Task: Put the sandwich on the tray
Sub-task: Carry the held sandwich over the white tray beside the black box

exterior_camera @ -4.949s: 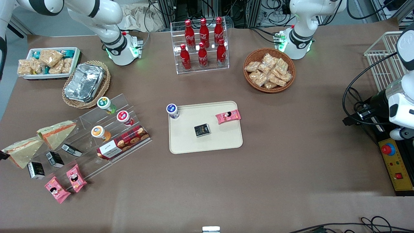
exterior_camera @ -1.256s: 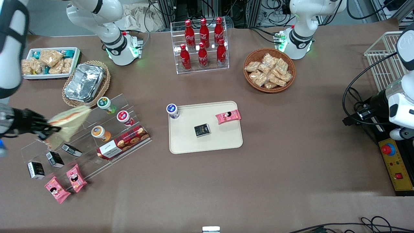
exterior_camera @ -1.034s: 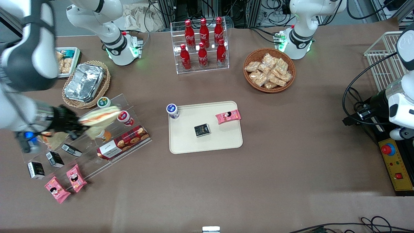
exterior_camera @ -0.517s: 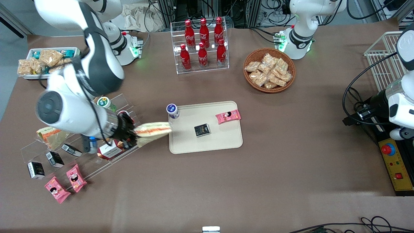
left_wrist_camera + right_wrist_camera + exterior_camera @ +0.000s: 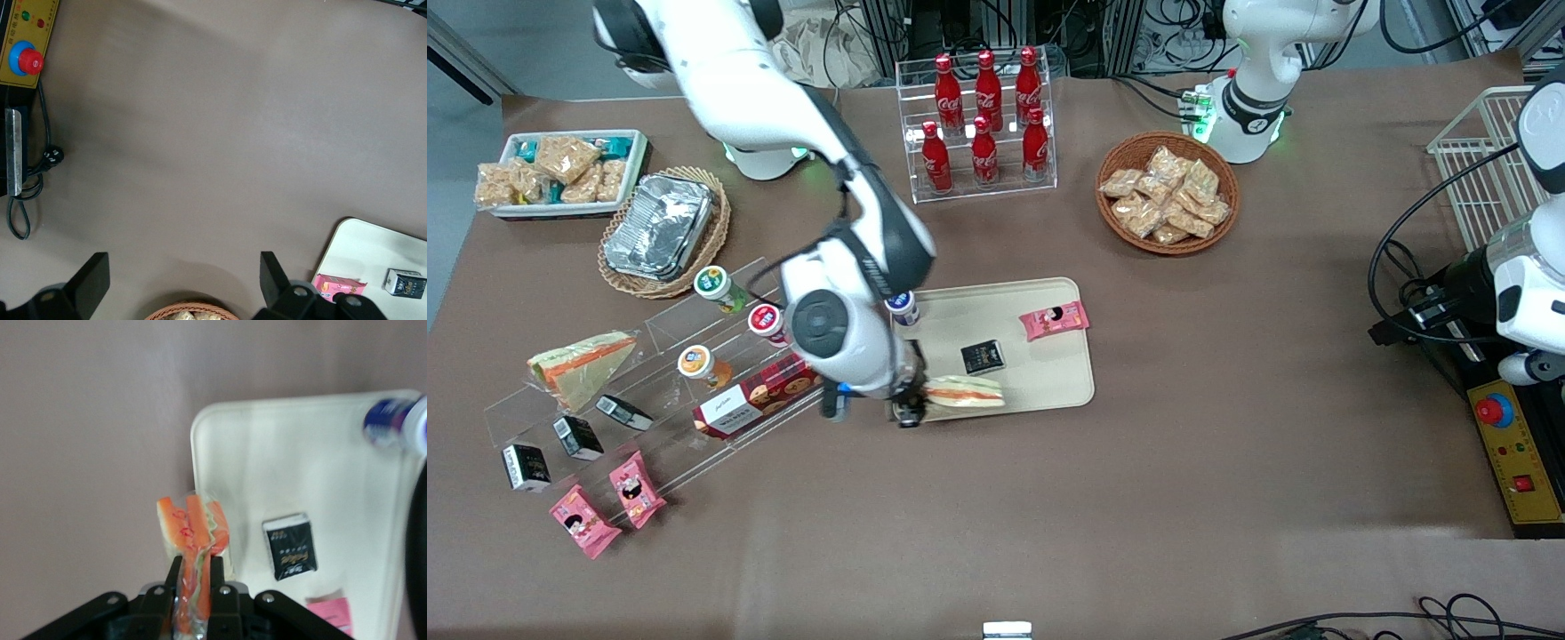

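Right wrist view shows your gripper (image 5: 195, 590) pinching the sandwich (image 5: 194, 533) over the tray (image 5: 347, 493) edge; release here and it may tip onto the table.

Bright even overhead light; wrist view slightly blurred.

gripper (image 5: 911, 404) is pinching sandwich (image 5: 965, 391) over tray (image 5: 1063, 387) lower-left edge. Black packet (image 5: 983, 356), pink packet (image 5: 1055, 320), bottle (image 5: 903, 305) are crowding the upper tray; lower-right part is sitting bare.
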`<control>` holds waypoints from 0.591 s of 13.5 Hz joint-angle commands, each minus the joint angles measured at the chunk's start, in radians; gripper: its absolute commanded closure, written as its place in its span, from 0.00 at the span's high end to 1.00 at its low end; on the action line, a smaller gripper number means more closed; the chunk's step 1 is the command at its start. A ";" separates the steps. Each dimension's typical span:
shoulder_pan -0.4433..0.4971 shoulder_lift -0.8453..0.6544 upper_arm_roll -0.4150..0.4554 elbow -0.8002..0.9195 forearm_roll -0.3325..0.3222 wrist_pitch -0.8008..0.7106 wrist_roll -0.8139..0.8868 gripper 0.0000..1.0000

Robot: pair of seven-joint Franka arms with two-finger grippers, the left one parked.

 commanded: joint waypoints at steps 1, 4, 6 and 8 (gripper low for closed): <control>0.022 0.009 -0.016 0.013 0.030 0.015 0.027 0.00; 0.056 0.040 -0.017 0.007 0.023 0.041 0.036 0.00; 0.082 0.045 -0.020 -0.017 0.016 0.044 0.034 0.00; 0.085 0.071 -0.020 -0.031 -0.020 0.044 0.031 0.00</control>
